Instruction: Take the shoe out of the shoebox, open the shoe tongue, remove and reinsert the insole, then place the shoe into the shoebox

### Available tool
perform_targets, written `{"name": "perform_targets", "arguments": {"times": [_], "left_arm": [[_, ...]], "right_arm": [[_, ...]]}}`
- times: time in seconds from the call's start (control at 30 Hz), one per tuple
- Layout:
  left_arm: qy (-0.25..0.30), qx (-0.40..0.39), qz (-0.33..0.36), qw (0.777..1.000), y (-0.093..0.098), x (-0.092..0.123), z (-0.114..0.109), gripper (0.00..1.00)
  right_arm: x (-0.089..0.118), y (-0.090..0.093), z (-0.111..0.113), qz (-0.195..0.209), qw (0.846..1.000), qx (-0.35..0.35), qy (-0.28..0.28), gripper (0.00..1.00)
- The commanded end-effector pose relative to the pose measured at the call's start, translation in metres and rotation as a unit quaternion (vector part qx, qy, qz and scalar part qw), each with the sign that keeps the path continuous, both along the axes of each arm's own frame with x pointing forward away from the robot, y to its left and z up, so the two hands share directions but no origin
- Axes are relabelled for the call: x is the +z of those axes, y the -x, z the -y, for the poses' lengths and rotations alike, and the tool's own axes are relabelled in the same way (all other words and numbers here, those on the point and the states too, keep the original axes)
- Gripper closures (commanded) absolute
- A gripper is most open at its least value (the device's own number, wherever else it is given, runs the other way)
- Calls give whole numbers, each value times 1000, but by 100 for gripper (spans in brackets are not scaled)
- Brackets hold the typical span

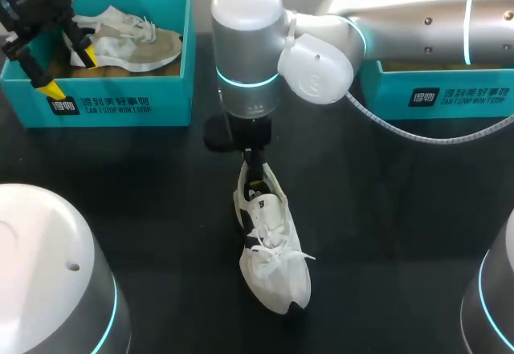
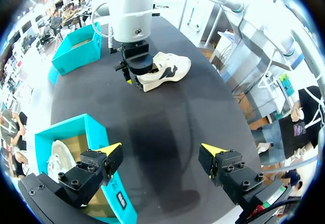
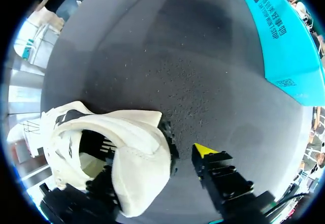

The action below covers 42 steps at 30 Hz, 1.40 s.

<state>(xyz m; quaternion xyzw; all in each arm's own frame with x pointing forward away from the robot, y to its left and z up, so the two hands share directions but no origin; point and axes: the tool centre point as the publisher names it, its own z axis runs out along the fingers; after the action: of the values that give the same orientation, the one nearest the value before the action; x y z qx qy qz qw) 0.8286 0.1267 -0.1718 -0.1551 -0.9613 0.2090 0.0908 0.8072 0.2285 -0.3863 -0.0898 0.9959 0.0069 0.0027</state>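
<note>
My right gripper (image 1: 255,160) is down at the heel of the white shoe (image 1: 273,258). I cannot tell if it is holding it. My left gripper (image 2: 161,150) is wide open with nothing in it, up over a blue box (image 1: 120,101) that has another shoe (image 1: 120,41) inside. The white shoe lies on the black table (image 1: 401,233), out of any box, so that step looks done. Only putting it back looks left to do.

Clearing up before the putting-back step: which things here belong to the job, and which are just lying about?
Job: white shoe on the table; right gripper at its heel; right shoebox, probably its box.
Lying about: left shoebox; second shoe inside it.
</note>
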Motion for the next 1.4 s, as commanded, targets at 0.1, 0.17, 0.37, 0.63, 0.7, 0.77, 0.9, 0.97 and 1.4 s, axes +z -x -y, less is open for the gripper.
{"name": "perform_targets", "arguments": {"times": [0.1, 0.17, 0.37, 0.63, 0.7, 0.77, 0.9, 0.97, 1.4], "left_arm": [[-1, -1, -1, 1000, -1, 0, -1, 0], [-1, -1, -1, 1000, -1, 0, -1, 0], [-1, -1, -1, 1000, -1, 0, -1, 0], [-1, -1, -1, 1000, -1, 0, -1, 0], [-1, -1, -1, 1000, -1, 0, -1, 0], [-1, -1, -1, 1000, -1, 0, -1, 0], [-1, -1, -1, 1000, -1, 0, -1, 0], [-1, -1, -1, 1000, -1, 0, -1, 0], [-1, -1, -1, 1000, -1, 0, -1, 0]], "right_arm": [[0, 6, 1, 5, 1000, -5, -2, 100], [0, 8, 2, 5, 1000, -8, -3, 100], [17, 10, 4, 20, 1000, -17, -1, 100], [80, -1, 21, 45, 998, -39, 1, 100], [104, -9, 29, 50, 998, -44, 10, 100], [120, -15, 34, 51, 997, -48, 27, 100], [158, -34, 50, 62, 996, -63, 34, 100], [181, -44, 57, 67, 994, -73, 44, 100], [251, -80, 80, 85, 988, -115, 56, 100]]}}
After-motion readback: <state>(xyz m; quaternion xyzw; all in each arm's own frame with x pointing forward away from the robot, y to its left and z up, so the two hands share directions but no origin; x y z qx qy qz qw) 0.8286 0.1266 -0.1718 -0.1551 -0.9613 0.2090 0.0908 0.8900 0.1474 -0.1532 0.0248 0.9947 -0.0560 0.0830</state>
